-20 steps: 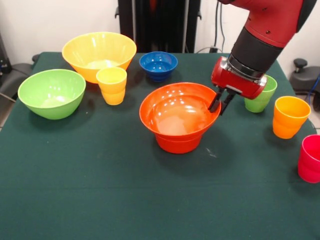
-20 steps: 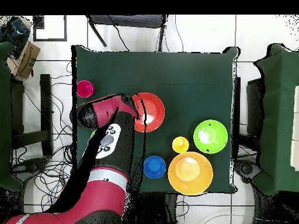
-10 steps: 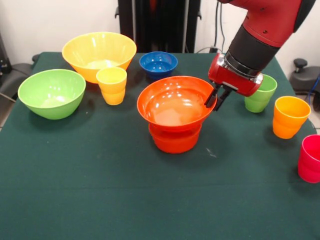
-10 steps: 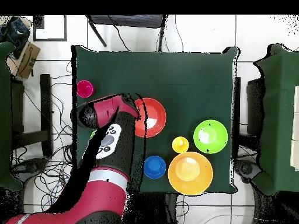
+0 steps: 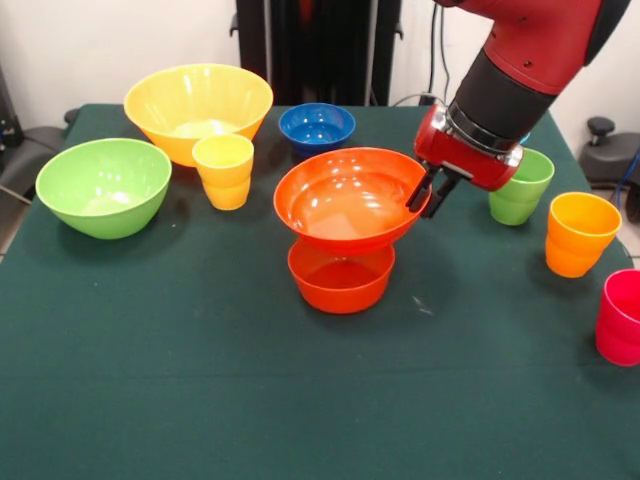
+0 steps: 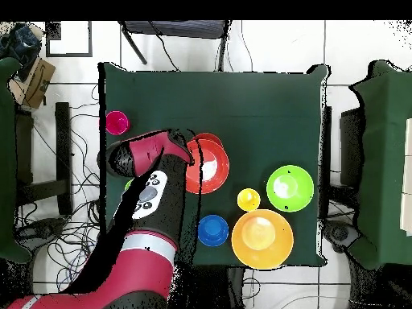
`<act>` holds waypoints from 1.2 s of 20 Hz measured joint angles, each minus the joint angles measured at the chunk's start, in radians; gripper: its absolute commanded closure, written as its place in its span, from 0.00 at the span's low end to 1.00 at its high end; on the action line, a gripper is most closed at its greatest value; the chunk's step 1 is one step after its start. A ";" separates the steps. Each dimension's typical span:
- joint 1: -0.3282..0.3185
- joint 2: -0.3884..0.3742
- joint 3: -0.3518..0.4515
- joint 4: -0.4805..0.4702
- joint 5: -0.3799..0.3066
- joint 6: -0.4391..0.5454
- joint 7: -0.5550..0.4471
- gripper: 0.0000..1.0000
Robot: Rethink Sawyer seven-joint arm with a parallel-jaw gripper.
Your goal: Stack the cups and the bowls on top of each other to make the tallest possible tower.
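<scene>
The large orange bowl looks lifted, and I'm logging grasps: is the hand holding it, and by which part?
Yes. The hand grips the large orange bowl by its rim, on the side toward the green cup, above the small orange bowl.

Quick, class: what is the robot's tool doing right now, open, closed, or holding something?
Tool: closed on the rim of the large orange bowl, holding it above the small orange bowl.
</scene>
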 measured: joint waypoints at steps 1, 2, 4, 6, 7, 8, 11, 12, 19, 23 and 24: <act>0.000 0.000 -0.001 -0.001 0.000 0.000 0.000 1.00; 0.000 0.000 -0.001 -0.003 0.000 0.000 0.000 1.00; 0.000 0.000 -0.004 -0.011 0.000 0.000 0.000 1.00; 0.001 0.000 -0.008 -0.021 0.000 0.000 0.000 1.00; 0.001 0.000 -0.009 -0.023 0.000 0.000 0.000 1.00; 0.001 0.000 -0.011 -0.026 0.000 0.000 0.000 1.00; 0.005 0.001 -0.022 -0.037 0.000 0.000 0.000 1.00; 0.007 0.002 -0.028 -0.043 0.000 0.000 0.000 1.00; 0.020 0.010 -0.052 -0.072 0.000 0.001 0.000 1.00; 0.031 0.013 -0.065 -0.084 0.000 0.001 0.000 1.00; 0.038 0.013 -0.072 -0.087 0.000 0.001 0.000 1.00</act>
